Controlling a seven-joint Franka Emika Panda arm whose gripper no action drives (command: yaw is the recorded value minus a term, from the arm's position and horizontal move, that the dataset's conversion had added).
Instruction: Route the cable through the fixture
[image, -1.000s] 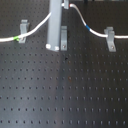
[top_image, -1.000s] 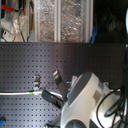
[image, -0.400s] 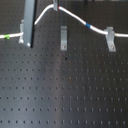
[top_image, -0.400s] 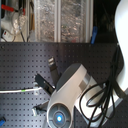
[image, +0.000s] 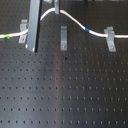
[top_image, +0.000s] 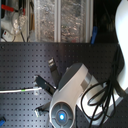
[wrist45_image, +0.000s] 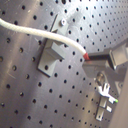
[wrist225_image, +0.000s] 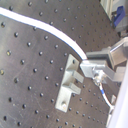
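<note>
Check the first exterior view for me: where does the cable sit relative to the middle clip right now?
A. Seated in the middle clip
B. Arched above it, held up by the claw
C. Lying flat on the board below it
B: the cable arches up from the left clip and the right clip to the claw, clear above the middle clip.

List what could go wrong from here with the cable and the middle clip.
1. The cable arches above the middle clip in the first exterior view, not seated in it; lowering off-line may lay it beside the slot.
2. The pincer appears to pinch the cable near its tips in both wrist views, so tension might pull it free.
3. Pulling upward may lift the cable from the right clip or the left clip.
</note>
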